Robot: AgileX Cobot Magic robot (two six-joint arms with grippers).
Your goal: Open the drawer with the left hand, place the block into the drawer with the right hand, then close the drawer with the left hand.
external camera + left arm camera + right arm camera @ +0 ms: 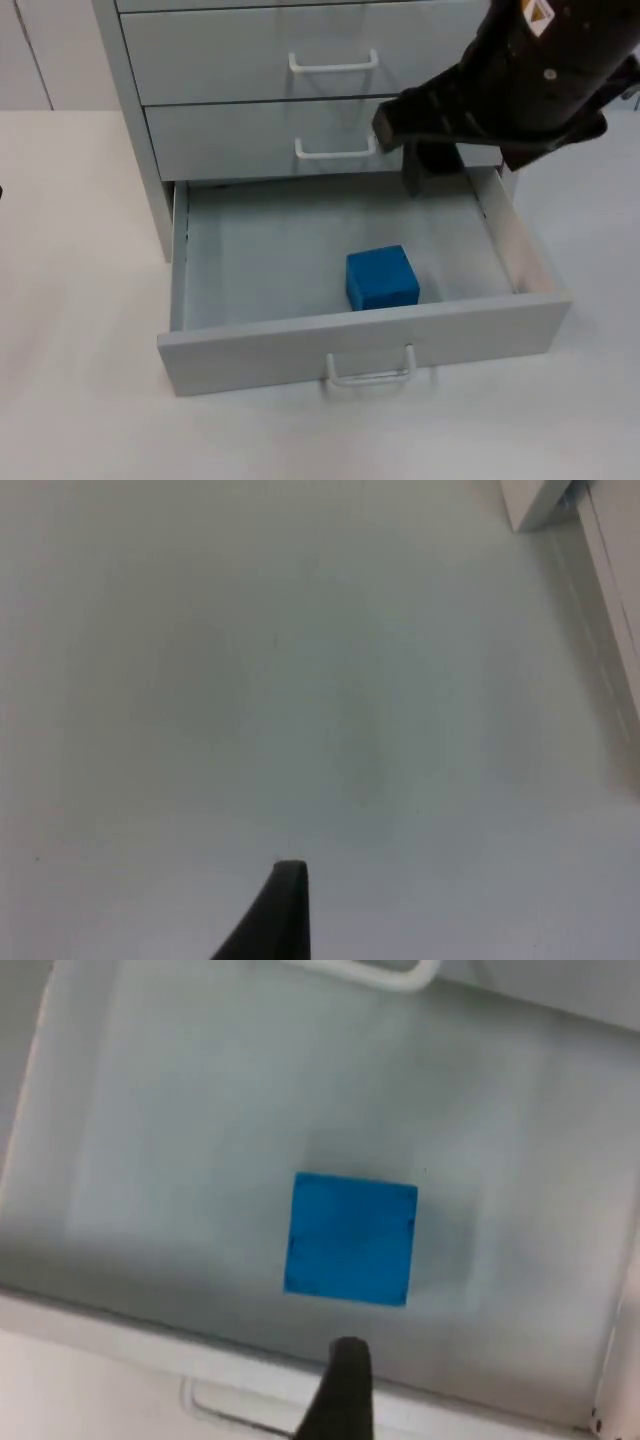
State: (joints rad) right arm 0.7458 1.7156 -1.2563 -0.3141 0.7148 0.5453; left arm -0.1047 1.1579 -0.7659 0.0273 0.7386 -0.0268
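The bottom drawer (300, 350) of the grey cabinet (250, 50) stands pulled out. A blue block (381, 278) rests on its floor near the front wall, right of the middle. My right gripper (425, 175) hangs open over the drawer's back right part, above and behind the block and not touching it. In the right wrist view the blue block (351, 1238) lies flat on the drawer floor (180, 1110), just beyond my fingertip (345, 1375). My left gripper (285, 905) waits over bare white table beside the cabinet's corner (530, 505).
The drawer's white handle (370, 375) sticks out toward the table's front. Two shut drawers with white handles (333, 65) sit above the open one. White table (80, 300) spreads to the left and in front of the cabinet.
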